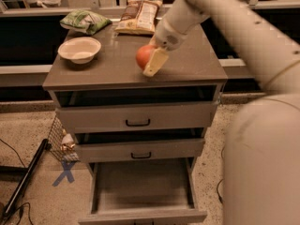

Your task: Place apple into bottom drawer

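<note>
The apple (144, 55), round and orange-red, is at the front middle of the cabinet top (108, 69). My gripper (151, 60) is shut on the apple, with one cream finger (155, 63) across its right side. The arm reaches in from the upper right. I cannot tell whether the apple touches the top or hangs just above it. The bottom drawer (140, 186) is pulled out directly below, and its flat floor is bare.
A white bowl (79, 49) sits at the left of the top. A green bag (84, 20) and a chip bag (139, 15) lie at the back. The two upper drawers (137, 121) are slightly ajar. A wire basket (61, 142) and a black pole (23, 184) are on the floor at left.
</note>
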Robot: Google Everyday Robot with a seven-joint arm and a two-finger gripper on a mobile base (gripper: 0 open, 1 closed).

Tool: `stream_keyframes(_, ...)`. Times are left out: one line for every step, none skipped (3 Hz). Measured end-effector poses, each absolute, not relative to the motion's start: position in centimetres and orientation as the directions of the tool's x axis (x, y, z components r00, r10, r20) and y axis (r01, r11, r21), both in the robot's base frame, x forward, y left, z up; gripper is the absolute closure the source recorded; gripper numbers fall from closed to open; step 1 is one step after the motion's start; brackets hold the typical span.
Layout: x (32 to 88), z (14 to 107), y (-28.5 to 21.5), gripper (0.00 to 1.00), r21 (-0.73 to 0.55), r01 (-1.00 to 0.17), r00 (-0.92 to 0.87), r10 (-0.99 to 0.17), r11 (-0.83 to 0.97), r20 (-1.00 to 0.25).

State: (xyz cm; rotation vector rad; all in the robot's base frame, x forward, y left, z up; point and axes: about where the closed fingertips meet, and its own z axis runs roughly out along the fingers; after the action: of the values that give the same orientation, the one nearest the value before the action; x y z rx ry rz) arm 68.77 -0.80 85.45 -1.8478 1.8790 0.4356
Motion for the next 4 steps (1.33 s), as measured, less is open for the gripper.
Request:
stream_keyframes(65.0, 90.0, -5.3, 1.00, -0.201, -0.971, 0.013, -0.817, 0.127, -0.577)
stream_keyframes(60.4, 90.3, -11.1, 1.00, -0.238, -0.954, -0.029, -0.845, 0.183, -0.535)
stream_keyframes(59.7, 89.6, -11.6, 1.00, -0.223, -0.956, -0.044, -0.848, 0.189, -0.528)
stream_keyframes(60.1, 89.7, -11.2, 1.00, -0.237, -0.954, -0.040, -0.858, 0.185, -0.512)
